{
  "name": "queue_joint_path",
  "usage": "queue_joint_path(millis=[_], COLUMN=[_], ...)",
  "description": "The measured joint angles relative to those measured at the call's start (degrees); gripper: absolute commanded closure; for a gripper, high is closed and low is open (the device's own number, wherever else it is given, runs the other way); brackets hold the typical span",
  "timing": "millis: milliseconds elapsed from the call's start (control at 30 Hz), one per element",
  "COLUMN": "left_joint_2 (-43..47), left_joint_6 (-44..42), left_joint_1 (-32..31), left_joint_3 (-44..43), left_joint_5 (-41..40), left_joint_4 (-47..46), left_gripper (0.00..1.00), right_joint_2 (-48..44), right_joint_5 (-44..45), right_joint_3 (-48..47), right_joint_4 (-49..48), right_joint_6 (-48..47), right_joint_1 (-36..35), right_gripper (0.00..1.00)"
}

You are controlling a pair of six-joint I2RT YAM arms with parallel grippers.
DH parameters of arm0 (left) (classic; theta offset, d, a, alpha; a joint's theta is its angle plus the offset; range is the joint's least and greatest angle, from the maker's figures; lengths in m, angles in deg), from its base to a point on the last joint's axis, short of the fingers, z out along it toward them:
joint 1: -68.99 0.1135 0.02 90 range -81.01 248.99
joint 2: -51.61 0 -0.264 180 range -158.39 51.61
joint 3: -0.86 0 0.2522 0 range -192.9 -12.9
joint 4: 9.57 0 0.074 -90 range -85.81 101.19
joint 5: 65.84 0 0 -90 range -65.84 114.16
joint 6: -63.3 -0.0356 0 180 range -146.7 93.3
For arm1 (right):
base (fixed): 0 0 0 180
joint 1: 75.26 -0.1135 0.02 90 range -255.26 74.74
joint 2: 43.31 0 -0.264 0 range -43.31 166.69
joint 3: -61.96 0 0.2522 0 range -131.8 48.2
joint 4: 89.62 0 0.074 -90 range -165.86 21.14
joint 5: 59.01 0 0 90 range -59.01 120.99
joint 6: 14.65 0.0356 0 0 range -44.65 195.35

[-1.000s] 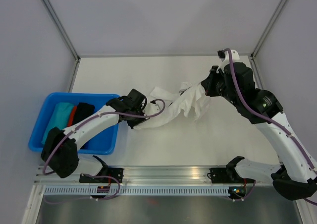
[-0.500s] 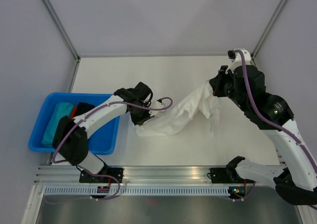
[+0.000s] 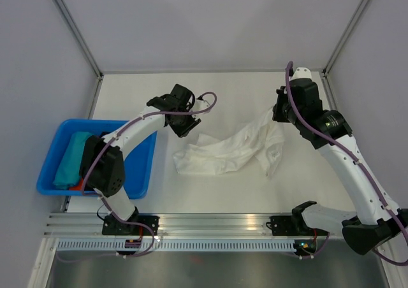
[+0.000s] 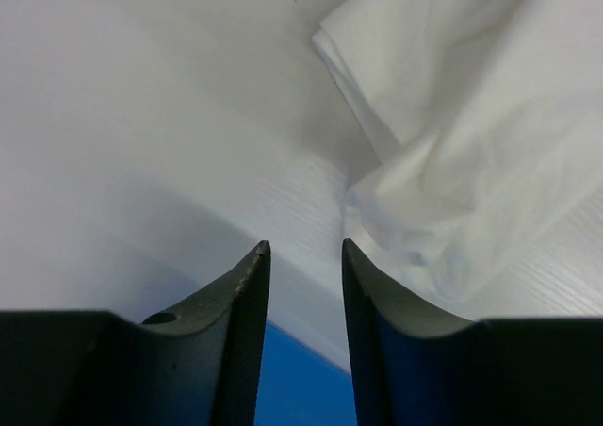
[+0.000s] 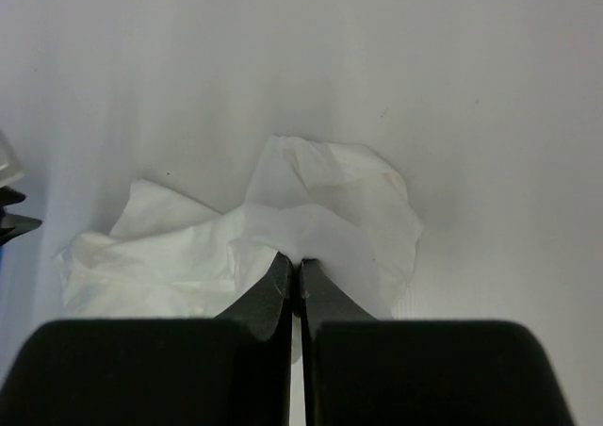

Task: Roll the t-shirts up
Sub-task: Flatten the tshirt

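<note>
A white t-shirt [image 3: 224,153] lies crumpled and stretched across the middle of the table. My right gripper [image 3: 278,114] is shut on its right end and holds that end lifted; in the right wrist view the closed fingertips [image 5: 299,266] pinch a fold of the shirt [image 5: 188,256]. My left gripper [image 3: 183,121] is open and empty, hovering just behind the shirt's left end. In the left wrist view its fingers [image 4: 303,252] stand apart with the shirt [image 4: 471,153] ahead to the right.
A blue bin [image 3: 48,167] at the left holds teal [image 3: 71,157], black and red cloth. Its blue edge shows between the left fingers [image 4: 301,388]. Metal posts and grey walls enclose the table. An aluminium rail [image 3: 217,223] runs along the near edge.
My left gripper has let go of the shirt's left end and moved back and up. The shirt's left end dropped flat. My right gripper moved slightly lower, still holding.
</note>
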Motion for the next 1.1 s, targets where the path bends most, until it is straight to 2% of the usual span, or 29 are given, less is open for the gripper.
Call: queue_joint_path(millis=[133,267,433,600,700,800,833,933,1100], left_joint_2=[9.40,14.88,10.75,4.98,1.55,-2.29,-3.34,-4.59,-3.74], left_joint_6=[0.81,2.84,4.87,6.47,7.08,7.58,7.78,8.46,8.59], left_joint_1=[-0.61,-1.88,-6.21,-6.73,-6.62,-6.62,-6.62,-6.62,-6.36], left_joint_3=[6.38,12.28,15.04,14.93,13.84,12.70,12.61,12.61,12.46], left_joint_5=[1.01,2.86,4.92,5.18,3.45,1.73,1.22,0.70,-2.34], left_joint_4=[1.79,3.28,4.13,2.29,0.57,-1.09,-1.53,-2.34,-3.82], left_gripper=[0.60,0.50,0.43,0.43,0.51,0.65,0.75,0.97,0.98], right_joint_2=[0.00,0.00,0.00,-0.28,-0.68,-0.98,-1.11,-1.62,-1.60], right_joint_5=[-1.20,-1.77,-2.32,-2.73,-2.93,-2.99,-2.99,-2.99,-3.30], right_joint_3=[2.23,3.28,4.07,6.38,7.98,8.15,8.15,8.15,8.76], right_joint_4=[-0.94,-1.79,-3.19,-4.48,-4.31,-4.26,-4.28,-4.31,-4.46], right_joint_6=[-0.22,-0.35,-0.42,-0.39,-0.37,-0.37,-0.37,-0.39,-0.44], right_joint_1=[1.11,1.44,1.95,2.56,2.67,2.95,2.99,3.30,4.61], right_gripper=[1.00,1.00,1.00,1.00,1.00,1.00,1.00,1.00,1.00])
